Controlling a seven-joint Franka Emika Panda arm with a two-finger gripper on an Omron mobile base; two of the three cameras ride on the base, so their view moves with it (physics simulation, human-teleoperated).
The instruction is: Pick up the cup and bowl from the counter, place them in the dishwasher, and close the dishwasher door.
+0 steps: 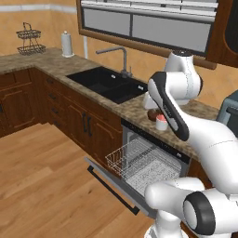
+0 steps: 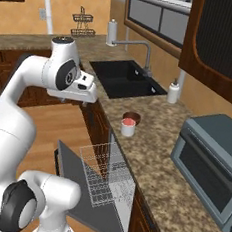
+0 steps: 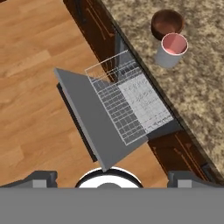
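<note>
**Pincer open above the lowered dishwasher door; cup and bowl on the table**

Your pincer point(image 3: 114, 178) hangs high and faces straight down. Its two dark fingertips point(image 3: 42, 177) stand wide apart at the edges of the hand view, and nothing is held between them.

Directly below the pincer lies the flat grey metal dishwasher door point(image 3: 89, 114), tilted partly open over the wooden floor point(image 3: 35, 65). Its long black bar handle point(image 3: 75, 119) runs along the door's outer edge, on the side of the pincer away from the table. The white wire rack point(image 3: 124, 103) is drawn out over the door, under and slightly ahead of the pincer. The rack has nothing in it. In the left base view the grey built-in dishwasher point(image 1: 155, 155) gapes open among the dark wood cabinets.

Both task items sit well apart from the pincer, lower than it and past the rack, on the brown speckled granite table point(image 3: 203, 87). The small white cylindrical cup with the pink-red inside point(image 3: 171, 50) stands upright near the table's front edge. The small glossy dark brown bowl point(image 3: 167, 23) sits just behind the cup, farther from the pincer. I cannot tell whether the two touch.

The right base view shows a black sink point(image 2: 122, 78) farther along the table, beyond the cup and bowl.
</note>
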